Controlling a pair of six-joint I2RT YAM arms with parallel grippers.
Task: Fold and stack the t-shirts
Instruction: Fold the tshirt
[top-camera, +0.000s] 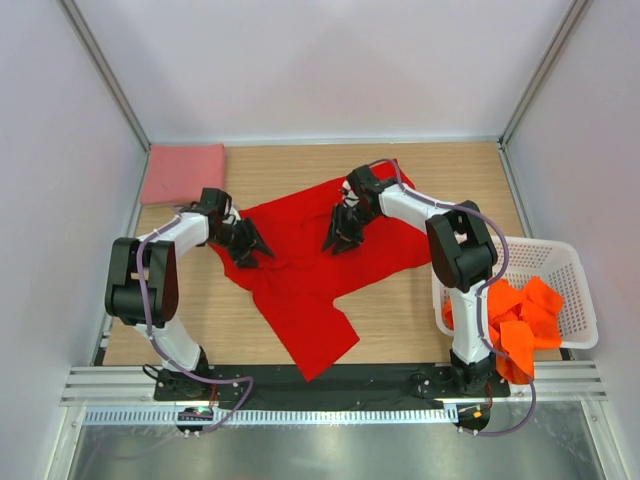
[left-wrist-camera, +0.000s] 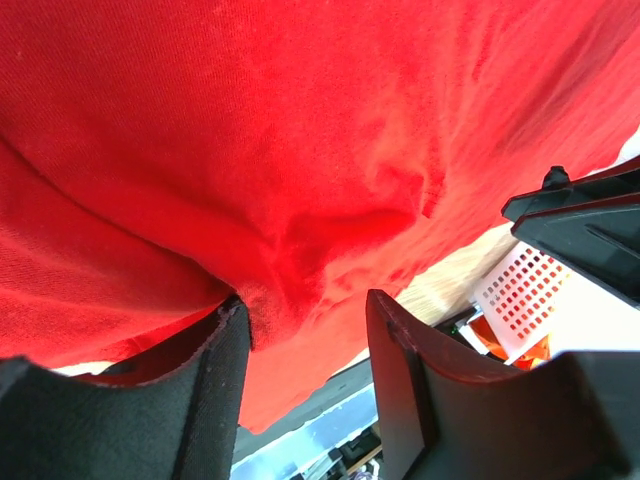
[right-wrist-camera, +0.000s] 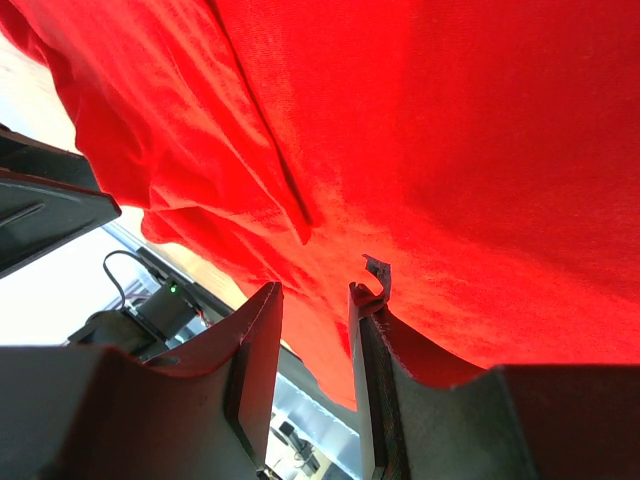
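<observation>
While one red t-shirt sprawls — one pink t-shirt folded

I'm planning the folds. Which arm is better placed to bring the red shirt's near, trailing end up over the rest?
Left, probably. The left tool sits on the red shirt beside the strip trailing toward the near edge. The right tool is farther back, toward the shirt's far right part.
</observation>
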